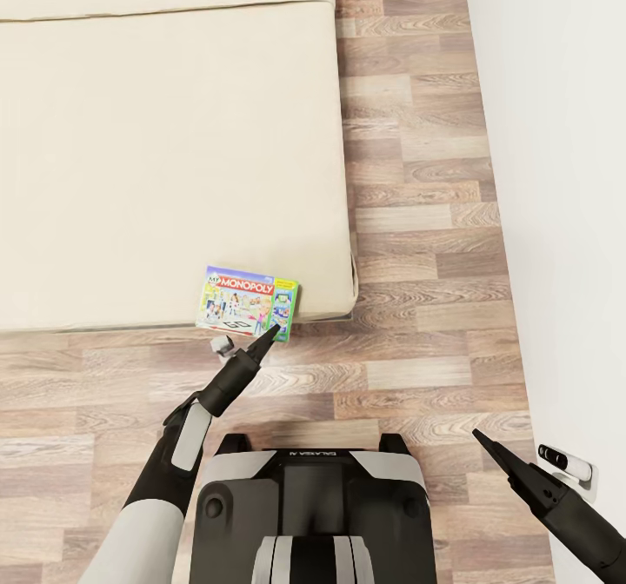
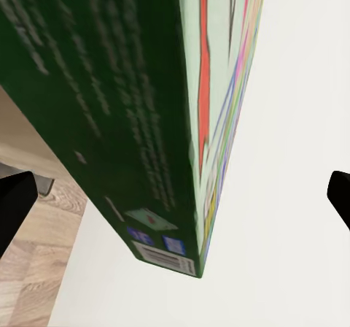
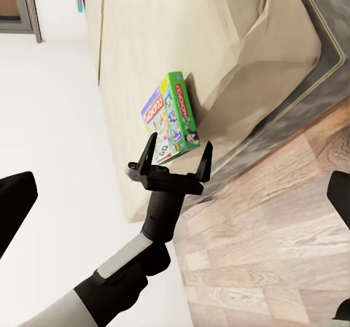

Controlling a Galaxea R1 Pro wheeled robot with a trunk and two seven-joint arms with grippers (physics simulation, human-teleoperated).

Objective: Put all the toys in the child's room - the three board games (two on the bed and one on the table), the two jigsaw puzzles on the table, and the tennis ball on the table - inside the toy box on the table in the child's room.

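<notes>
So the robot is parked at the foot corner of the bed, going after the green-edged Monopoly board game that lies flat on the mattress right at the near edge, by the corner. The left gripper is reaching for it with its jaws spread wide, one finger either side of the box's near edge. The right wrist view shows that pretty clearly, with the box sitting just past the open fingers. The left wrist view is basically staring down the dark green side of the box, so it's really close, but I'd say nothing is clamped yet. The right gripper hangs off to the side over the wood floor near the white wall; it looks pinched to a point from the head view, but I honestly can't tell for sure. Progress-wise, this game hasn't been picked up, and it needs hauling to the toy box. No idea about the other toys from here.
</notes>
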